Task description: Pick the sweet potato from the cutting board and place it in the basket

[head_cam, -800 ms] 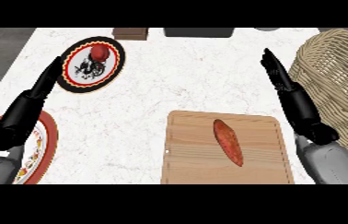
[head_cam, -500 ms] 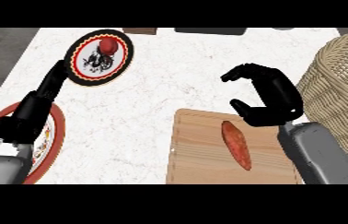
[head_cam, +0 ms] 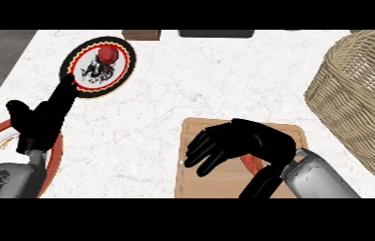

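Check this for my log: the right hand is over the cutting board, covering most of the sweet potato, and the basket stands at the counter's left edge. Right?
Not quite: the basket stands at the counter's right edge, as the head view shows. The rest holds: the right hand is over the cutting board, covering most of the sweet potato.

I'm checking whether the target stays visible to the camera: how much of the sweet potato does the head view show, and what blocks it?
Head view: only a small orange-red strip of the sweet potato shows; the right hand over the cutting board covers the rest, its dark fingers hiding any shadow beneath.
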